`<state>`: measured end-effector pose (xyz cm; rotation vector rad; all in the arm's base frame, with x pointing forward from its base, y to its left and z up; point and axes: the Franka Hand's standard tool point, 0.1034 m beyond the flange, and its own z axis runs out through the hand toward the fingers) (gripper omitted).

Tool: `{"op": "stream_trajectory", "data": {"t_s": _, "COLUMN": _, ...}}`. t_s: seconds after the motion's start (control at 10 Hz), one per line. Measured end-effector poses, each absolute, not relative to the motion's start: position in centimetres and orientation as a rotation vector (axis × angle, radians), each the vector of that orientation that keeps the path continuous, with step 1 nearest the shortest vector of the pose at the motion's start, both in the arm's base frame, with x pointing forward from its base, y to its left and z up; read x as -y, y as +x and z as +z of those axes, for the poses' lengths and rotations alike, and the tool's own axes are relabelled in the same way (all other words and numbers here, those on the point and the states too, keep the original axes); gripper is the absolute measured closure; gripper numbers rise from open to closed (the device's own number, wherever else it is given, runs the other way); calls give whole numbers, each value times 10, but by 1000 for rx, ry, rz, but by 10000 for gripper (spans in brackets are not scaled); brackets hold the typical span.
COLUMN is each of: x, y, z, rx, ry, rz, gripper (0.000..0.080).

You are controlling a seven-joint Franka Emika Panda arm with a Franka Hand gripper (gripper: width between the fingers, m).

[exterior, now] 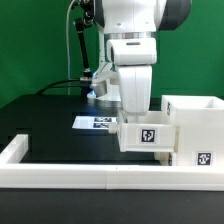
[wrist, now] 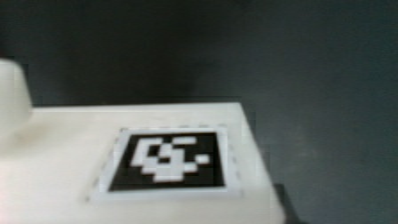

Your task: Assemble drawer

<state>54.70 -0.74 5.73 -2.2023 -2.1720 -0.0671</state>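
Note:
A small white drawer tray [exterior: 148, 137] with a black-and-white tag on its front stands against the larger white drawer box [exterior: 196, 122] at the exterior view's right. My gripper [exterior: 134, 118] comes down at the tray's top edge, and its fingertips are hidden behind the tray wall. In the wrist view a white panel with a tag [wrist: 173, 160] fills the lower part, very close. A dark strip [wrist: 285, 205] lies along its edge. I cannot see whether the jaws grip the tray.
A long white L-shaped rail [exterior: 70, 176] runs along the table's front and up the exterior view's left. The marker board [exterior: 96, 122] lies behind the tray. A black cable and stand [exterior: 78, 50] rise at the back. A rounded white shape [wrist: 11, 95] sits at the wrist view's edge.

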Motion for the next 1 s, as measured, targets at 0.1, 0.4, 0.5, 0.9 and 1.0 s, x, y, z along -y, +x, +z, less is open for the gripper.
{"op": "stream_trajectory", "data": {"t_s": 0.1, "x": 7, "y": 546, "z": 57, "rx": 2171, "ry": -2201, "rz": -66, "gripper": 755}}
{"op": "stream_trajectory", "data": {"t_s": 0.4, "x": 6, "y": 544, "z": 55, "rx": 2168, "ry": -2194, "rz": -56, "gripper": 755}}
{"op": "stream_trajectory", "data": {"t_s": 0.5, "x": 6, "y": 544, "z": 55, "rx": 2169, "ry": -2193, "rz": -56, "gripper": 755}}
{"op": "stream_trajectory", "data": {"t_s": 0.9, "x": 2, "y": 545, "z": 55, "rx": 2173, "ry": -2188, "rz": -58, "gripper": 755}}
{"op": "stream_trajectory", "data": {"t_s": 1.0, "x": 1, "y": 544, "z": 55, "rx": 2175, "ry": -2185, "rz": -59, "gripper": 755}}
